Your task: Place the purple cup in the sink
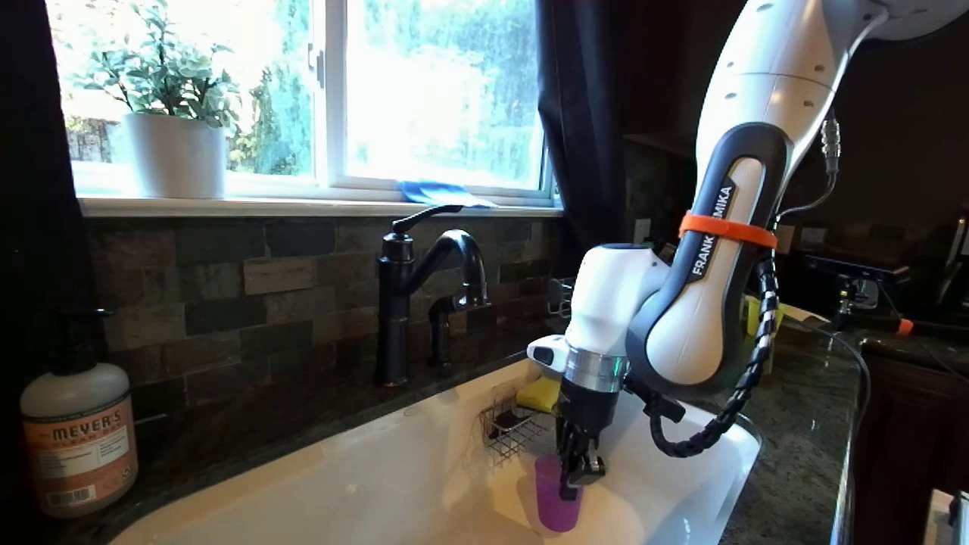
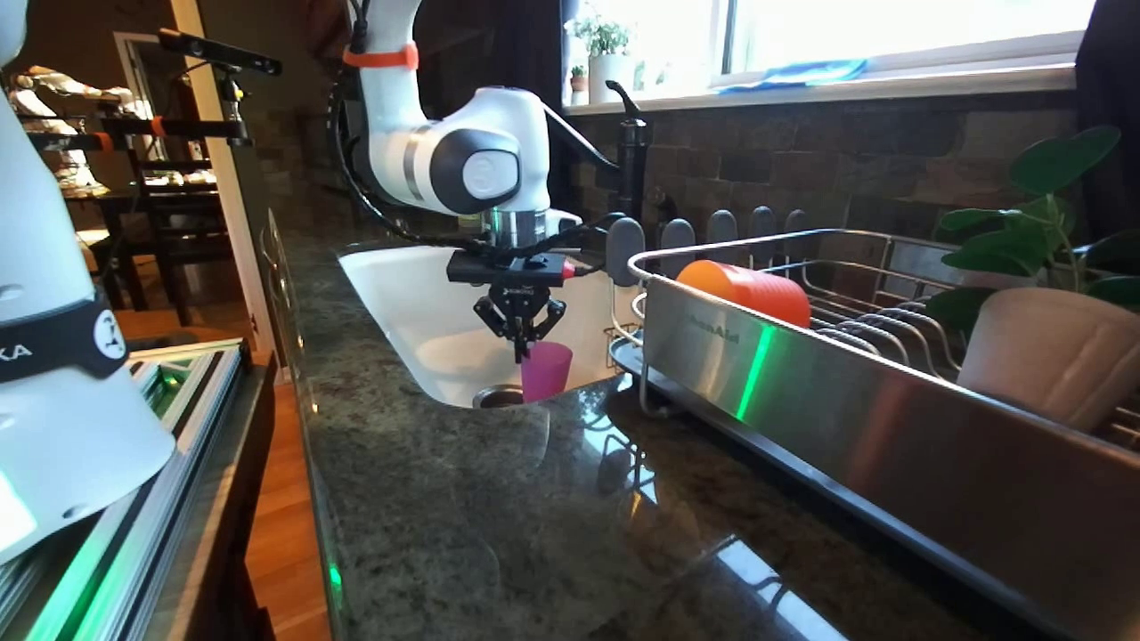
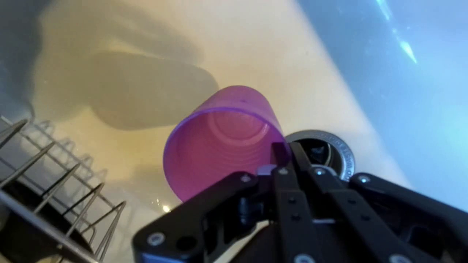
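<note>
Black jointed end effector, its fingers nearly together, pinches the wall of the small purple plastic cup at the rim, one fingertip inside and one outside; the cup is mouth up, roughly upright, within the large white rectangular sink, though I cannot tell whether its base touches the bottom; judging by looks, it should be light, thin-walled and slightly springy, hardly fragile, yet smooth enough to swivel in so small a pinch; the rim wall seems the right hold, squeezed gently lest it buckle; near the cup is a round metal drain, farther off a grey wire basket; outside the sink, the dark speckled stone table carries a steel dish rack.
</note>
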